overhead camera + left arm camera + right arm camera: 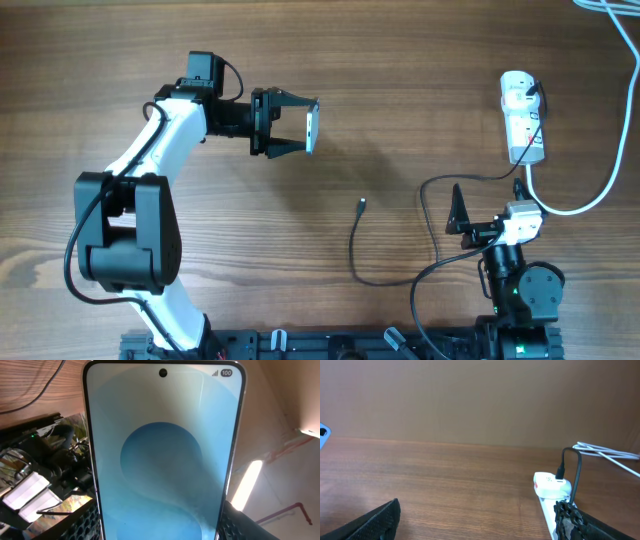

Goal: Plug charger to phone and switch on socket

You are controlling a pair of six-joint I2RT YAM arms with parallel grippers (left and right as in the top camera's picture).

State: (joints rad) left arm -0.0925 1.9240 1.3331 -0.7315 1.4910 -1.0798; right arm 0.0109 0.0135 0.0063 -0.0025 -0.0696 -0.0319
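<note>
Both jaws in view: left jaws grasp the phone (311, 127); right jaws released. Socket (523, 120), upper right, holds a white charger plug (560, 472).

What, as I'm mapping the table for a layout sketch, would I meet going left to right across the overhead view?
Left arm → phone → charger tip → socket.

L arm (165, 135): white shell links, black joints, chunky black motor blocks at base end, black cable looping alongside. L gripper (310, 126): black, angular, w/ ribbed black pads (82, 522). R arm (520, 285): mostly black, round joint housing, white block at wrist, thin black cables. R gripper (477, 505): black knurled fingers (377, 522).
</note>
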